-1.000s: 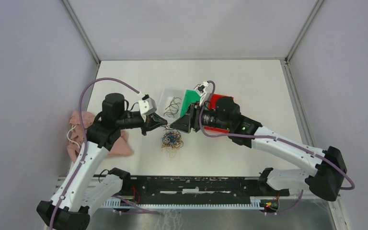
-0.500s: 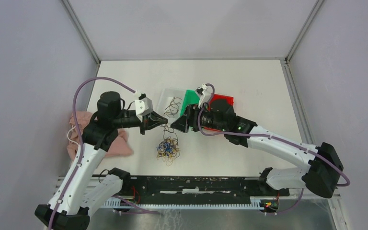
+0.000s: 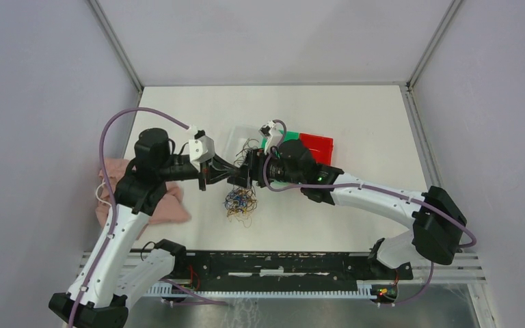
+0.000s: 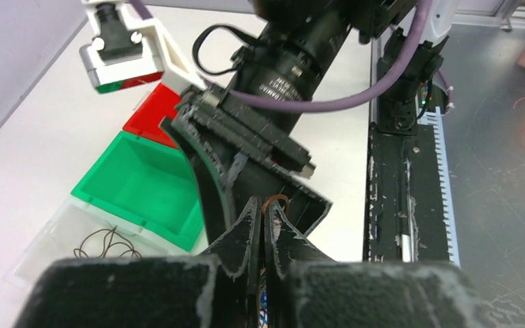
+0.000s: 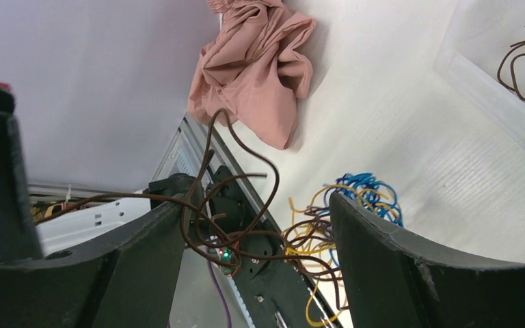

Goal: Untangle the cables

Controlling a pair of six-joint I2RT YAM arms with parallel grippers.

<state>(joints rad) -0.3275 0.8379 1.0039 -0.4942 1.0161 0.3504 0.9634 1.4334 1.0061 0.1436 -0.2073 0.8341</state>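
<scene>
2 hands meet over the cable tangle (image 3: pixel 240 203) toward the desk's (image 3: pixel 369 130) front edge.
Left hand (image 4: pixel 263 208) pinches a brown cable (image 5: pixel 246 147); right hand (image 5: pixel 253 219) gapes wide around it.

Light diffuse, from overhead; I read the white table (image 3: pixel 369 116) as bright and even. Shadows under the arms (image 3: pixel 376 198) faint, soft. Up close, left gripper (image 4: pixel 262 212) slightly blurred; right gripper (image 5: pixel 256 205) dark, underlit, soft-edged.
</scene>
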